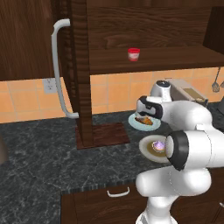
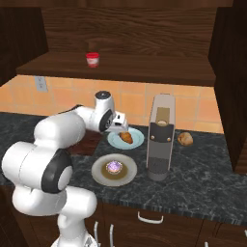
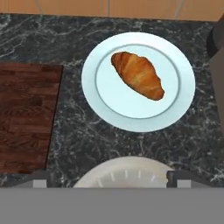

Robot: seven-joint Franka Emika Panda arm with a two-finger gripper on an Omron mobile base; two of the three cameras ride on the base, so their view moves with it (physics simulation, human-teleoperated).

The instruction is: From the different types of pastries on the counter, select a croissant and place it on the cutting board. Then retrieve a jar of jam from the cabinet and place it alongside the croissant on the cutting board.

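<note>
hand (image 3: 107, 179) hovers wide open, seemingly empty, above croissant (image 3: 138, 75) on pale plate (image 3: 183, 100).

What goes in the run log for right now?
gripper: open, above croissant | croissant: on pale blue plate | cutting board: bare | jam jar: cabinet shelf

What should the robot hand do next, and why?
Probably go straight down onto the croissant. The gripper hovers above it with nothing between its fingertips, and the croissant lies on its pale blue plate, not yet on the cutting board.
</note>
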